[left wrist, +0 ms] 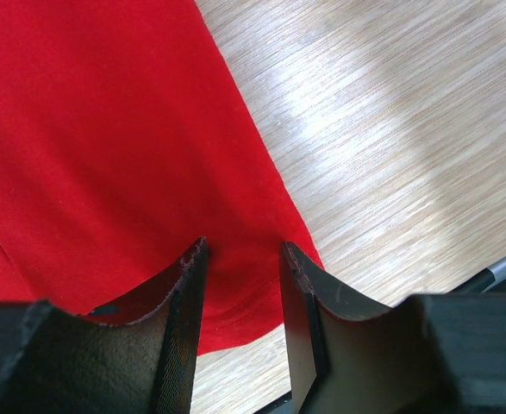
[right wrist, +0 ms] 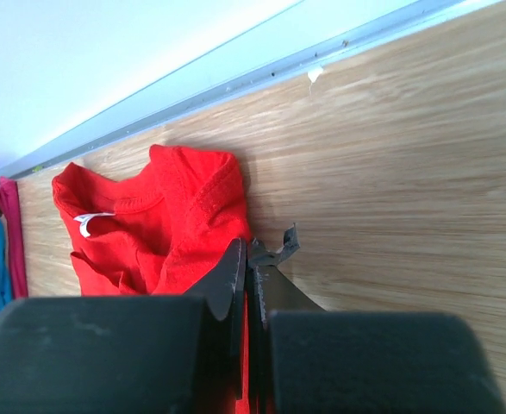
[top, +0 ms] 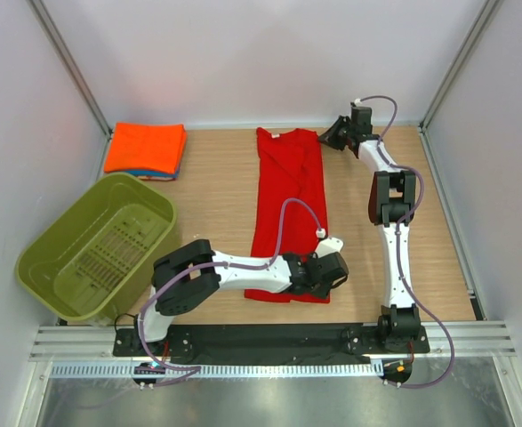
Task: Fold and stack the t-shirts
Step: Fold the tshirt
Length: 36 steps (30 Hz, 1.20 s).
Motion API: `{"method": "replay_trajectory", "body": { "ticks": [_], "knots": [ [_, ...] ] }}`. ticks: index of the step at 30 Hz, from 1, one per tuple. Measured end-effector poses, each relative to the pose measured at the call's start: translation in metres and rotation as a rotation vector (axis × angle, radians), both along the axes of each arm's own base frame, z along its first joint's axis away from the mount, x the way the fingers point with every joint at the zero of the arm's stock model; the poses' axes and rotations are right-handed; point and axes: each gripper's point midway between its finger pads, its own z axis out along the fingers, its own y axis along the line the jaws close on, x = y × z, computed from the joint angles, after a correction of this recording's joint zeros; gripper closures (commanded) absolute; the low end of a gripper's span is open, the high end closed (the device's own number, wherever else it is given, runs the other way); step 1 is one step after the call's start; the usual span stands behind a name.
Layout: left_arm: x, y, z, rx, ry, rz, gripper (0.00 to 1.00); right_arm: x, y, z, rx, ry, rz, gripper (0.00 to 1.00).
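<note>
Right then, you had the deep red soft cloth t-shirt (top: 287, 205) lying as a long narrow strip down the middle of the light wooden table (top: 216, 178), collar at the far end and hem at the near end. Your left gripper (left wrist: 242, 250) sat low at the near right corner of that shirt (left wrist: 106, 129). Its jaws were parted and released, with the hem edge showing in the gap between them and bare wood just to the right. Your right gripper (right wrist: 246, 250) was at the far end, beside the collar on the shirt's right side. Its jaws were clenched together on the edge of the red cloth (right wrist: 166, 224), a sliver of red showing between the fingers. The small white neck label (right wrist: 89, 222) showed inside the collar, left of that grip. Well apart, in the far left corner, the bright orange folded cloth t-shirt (top: 145, 147) rested on top of a blue cloth t-shirt (top: 154, 173), of which only a thin edge showed. Nearer you on the left, the olive-green plastic basket (top: 38, 258) stood tilted at the table's edge.
</note>
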Motion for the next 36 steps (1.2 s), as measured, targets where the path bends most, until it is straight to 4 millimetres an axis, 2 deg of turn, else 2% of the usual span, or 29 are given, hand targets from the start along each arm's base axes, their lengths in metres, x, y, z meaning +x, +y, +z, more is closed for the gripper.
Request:
{"method": "replay_trajectory", "body": {
  "ticks": [7,10,12,14,15,16,18,20,22,24,26,28,30,33,35,36],
  "knots": [
    [-0.001,-0.001,0.001,-0.015,0.007,0.012,0.6,0.005,-0.009,0.006,-0.032,-0.023,-0.001,0.97],
    [-0.001,-0.002,0.001,-0.016,0.007,0.012,0.57,0.004,-0.009,0.004,-0.021,-0.02,0.009,0.86],
    [-0.002,-0.002,0.003,-0.012,0.013,0.008,0.55,0.003,-0.008,0.001,-0.015,-0.015,0.011,0.83],
    [-0.007,-0.001,0.007,0.006,0.03,-0.004,0.55,0.002,-0.009,-0.004,-0.013,-0.009,0.008,0.73],
    [-0.009,-0.002,0.012,0.013,0.037,-0.012,0.55,0.002,-0.009,-0.003,-0.005,-0.016,0.01,0.69],
    [-0.01,-0.004,0.017,0.021,0.041,-0.019,0.55,0.001,-0.01,-0.001,-0.008,-0.016,0.008,0.59],
    [-0.008,-0.011,0.033,0.012,0.035,-0.031,0.53,-0.005,-0.016,0.004,-0.021,0.002,-0.01,0.49],
    [-0.002,-0.019,0.054,-0.013,0.015,-0.044,0.53,-0.015,-0.023,0.009,-0.041,0.041,-0.031,0.47],
    [0.005,-0.016,0.07,-0.022,-0.002,-0.049,0.53,-0.03,-0.034,0.013,-0.05,0.095,-0.055,0.47],
    [0.017,-0.002,0.085,-0.015,-0.008,-0.036,0.52,-0.047,-0.047,0.019,-0.059,0.154,-0.084,0.47],
    [0.038,0.021,0.101,-0.014,-0.012,0.006,0.52,-0.07,-0.058,0.029,-0.074,0.217,-0.106,0.48],
    [0.062,0.053,0.115,-0.017,-0.01,0.072,0.52,-0.1,-0.068,0.042,-0.102,0.281,-0.128,0.51],
    [0.088,0.095,0.125,-0.032,-0.006,0.166,0.51,-0.133,-0.068,0.056,-0.137,0.328,-0.127,0.52],
    [0.11,0.163,0.121,-0.032,0.019,0.307,0.49,-0.192,-0.044,0.081,-0.219,0.36,-0.075,0.56],
    [0.104,0.197,0.105,-0.015,0.065,0.36,0.49,-0.235,-0.014,0.093,-0.264,0.36,0.0,0.58],
    [0.099,0.206,0.097,-0.01,0.088,0.371,0.49,-0.26,0.004,0.097,-0.289,0.361,0.048,0.58]
  ]
}}
